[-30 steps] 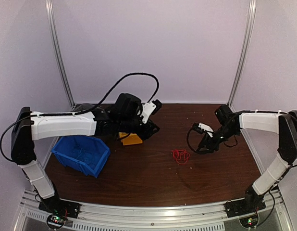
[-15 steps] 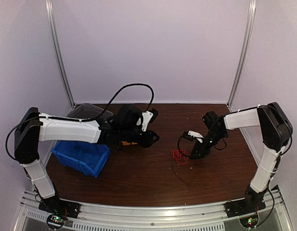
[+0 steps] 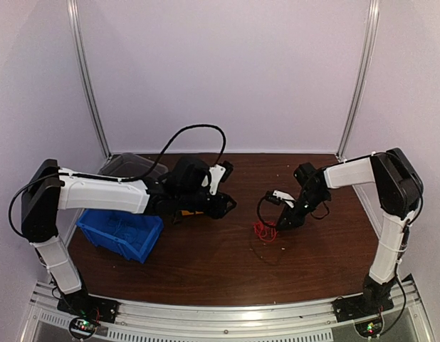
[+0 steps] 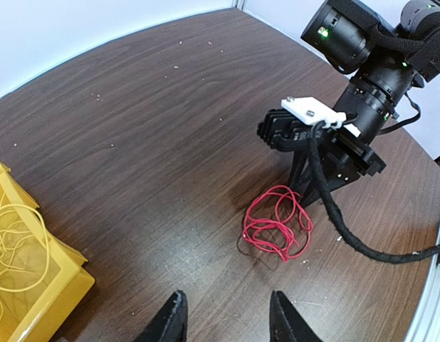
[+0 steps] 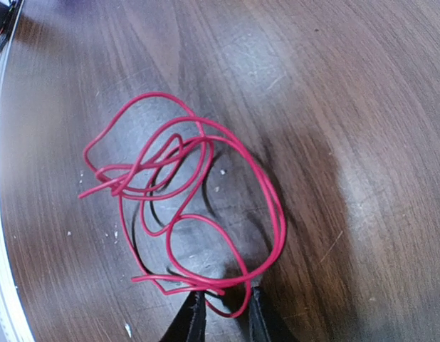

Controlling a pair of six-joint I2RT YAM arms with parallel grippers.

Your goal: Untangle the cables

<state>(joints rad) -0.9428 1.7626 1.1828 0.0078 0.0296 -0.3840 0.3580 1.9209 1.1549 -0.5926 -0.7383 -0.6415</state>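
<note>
Finding one: a single thin red cable (image 5: 179, 207), a smooth plastic-coated strand, lay in a loose tangle of overlapping loops on the dark brown wood-grain counter (image 3: 206, 271). In the top view it sat just right of centre (image 3: 266, 231). The counter surface was glossy, with fine scratches and pale specks.

Finding two: the right claw (image 5: 223, 317), black with two slim fingers, stood at the lower edge of its wrist view. Its tips were narrowly parted, and the lowest loop of the red cable lay between them. The gap was much wider than the strand.

Finding three: the left claw (image 4: 227, 324), also black and two-fingered, was partly open and held nothing. It sat at the bottom of its wrist view, well apart from the red cable.

Finding four: three bins were counted. One yellow rigid plastic bin (image 4: 42, 285) sat at the lower left of the left wrist view and contained thin yellow wires (image 4: 13, 242) in loose curls. One blue plastic bin (image 3: 120, 229) stood at the left of the counter; its contents were too small to identify. One clear bin stood behind it.
</note>
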